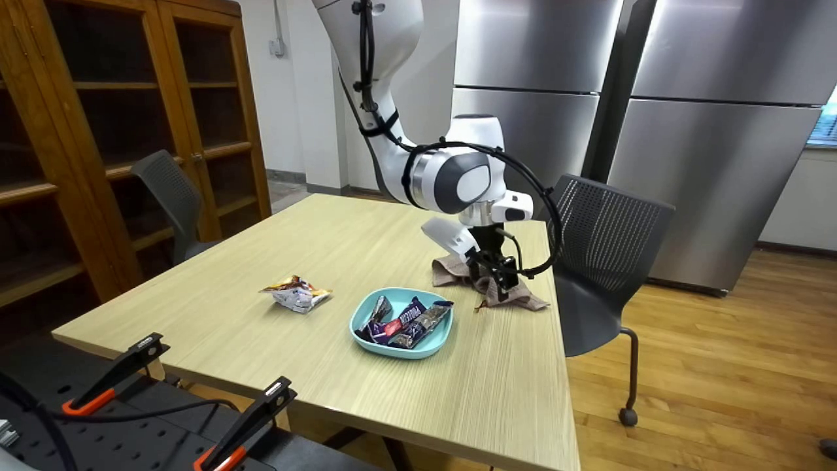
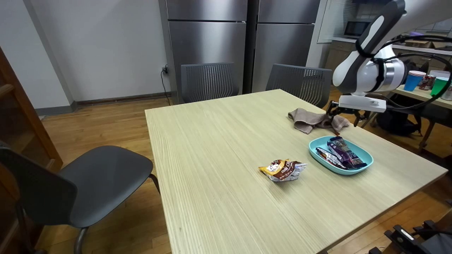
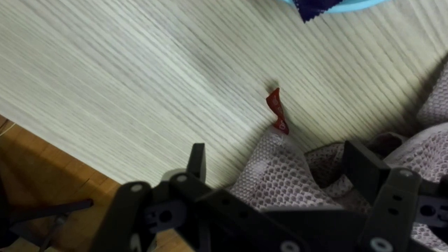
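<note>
Wrist view: the gripper [image 3: 274, 147] is held with fingers spread, a corner of the cloth [image 3: 280, 175] being framed between them.

The cloth is laid beneath the gripper, its length apparently run from finger to finger and on past the right edge, where it is cut off; whether it is touched cannot be told. From that corner a red strip [image 3: 278, 109], tag or wrapper being unclear, is pointed toward the tray [image 3: 357, 6], of which only the rim is shown. In an exterior view, the cloth's middle is masked by the gripper, and bars [image 1: 422, 324] are seen in the tray.
</note>
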{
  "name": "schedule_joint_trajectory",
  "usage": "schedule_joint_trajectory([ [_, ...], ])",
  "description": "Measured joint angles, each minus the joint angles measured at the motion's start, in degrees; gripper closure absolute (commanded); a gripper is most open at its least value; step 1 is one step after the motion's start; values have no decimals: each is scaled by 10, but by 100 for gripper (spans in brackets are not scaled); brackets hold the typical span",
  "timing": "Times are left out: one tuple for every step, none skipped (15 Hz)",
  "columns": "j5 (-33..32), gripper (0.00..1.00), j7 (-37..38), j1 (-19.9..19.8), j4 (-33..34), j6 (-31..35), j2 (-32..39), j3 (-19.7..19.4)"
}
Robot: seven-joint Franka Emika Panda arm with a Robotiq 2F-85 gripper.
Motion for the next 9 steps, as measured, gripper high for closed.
schedule_joint_trajectory([
  [0, 0, 2, 0, 10, 0, 7, 0],
  [0, 0, 3, 0, 18, 0, 14, 0],
  [0, 0, 6, 0, 27, -1, 21, 0],
  [0, 0, 8, 0, 35, -2, 28, -1],
  [0, 0, 11, 0, 43, -4, 34, -1],
  [0, 0, 14, 0, 51, -6, 40, -2],
  [0, 0, 17, 0, 59, -9, 46, -3],
  [0, 0, 19, 0, 66, -12, 51, -4],
  [0, 0, 21, 0, 71, -14, 55, -5],
])
